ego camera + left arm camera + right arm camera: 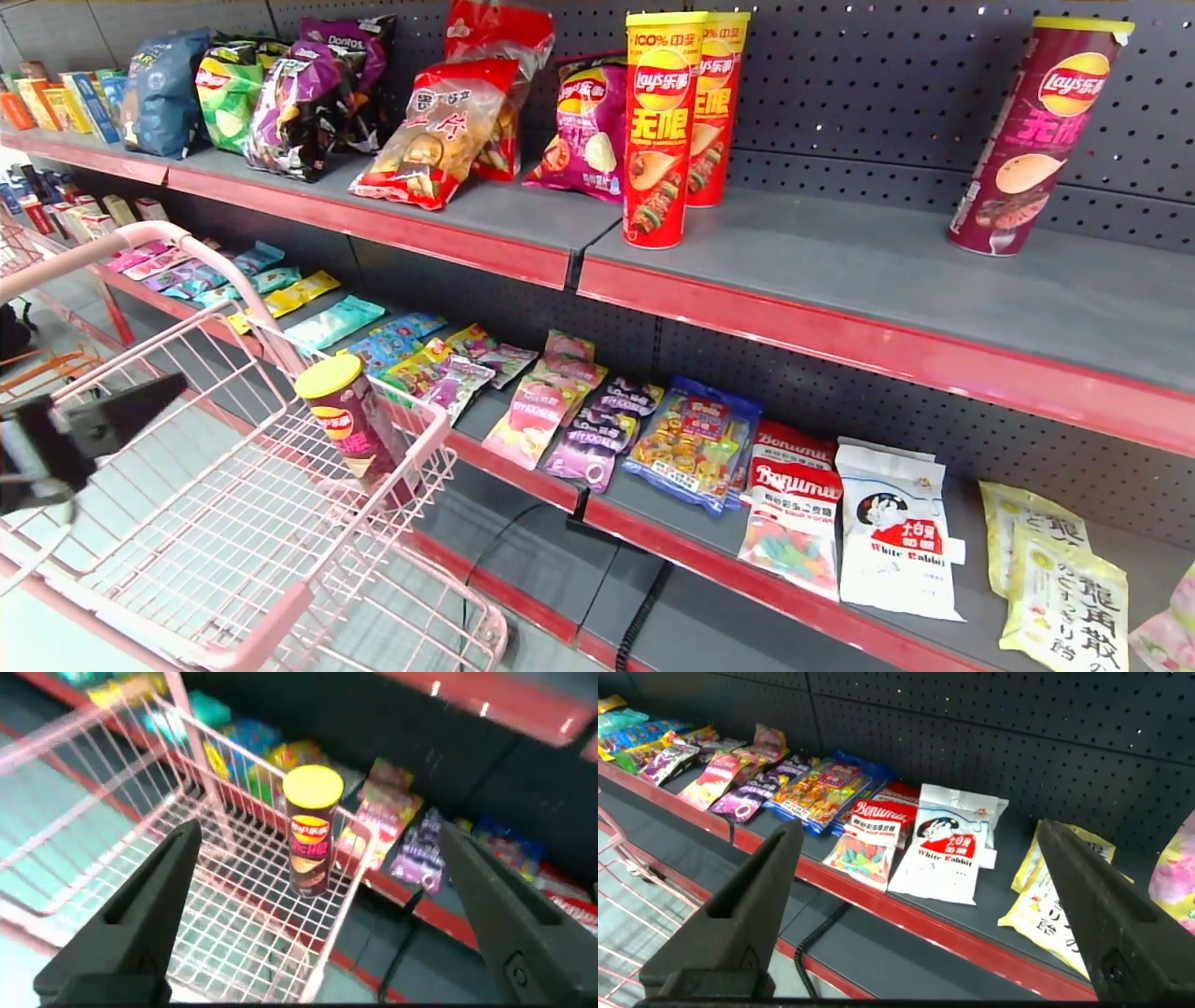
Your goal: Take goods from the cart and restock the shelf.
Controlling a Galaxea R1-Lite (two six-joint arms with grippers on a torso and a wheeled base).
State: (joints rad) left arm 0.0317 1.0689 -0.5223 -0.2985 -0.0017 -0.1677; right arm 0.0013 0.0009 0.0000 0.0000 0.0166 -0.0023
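A purple chip can with a yellow lid (350, 422) stands upright in the far corner of the pink wire cart (224, 523). My left gripper (121, 415) hovers over the cart's near side, open and empty. In the left wrist view the purple can (311, 831) is framed between the spread fingers (140, 915), still some way ahead. My right gripper (917, 835) is open and empty, facing the lower shelf's candy bags (948, 849). On the upper shelf (840, 280) stand two red cans (658, 131) and a matching purple can (1036, 140).
Chip bags (439, 131) lie along the upper shelf to the left of the red cans. A bare stretch of shelf separates the red cans from the purple one. Candy packs (691, 453) line the lower shelf. A black cable (644, 597) hangs below it.
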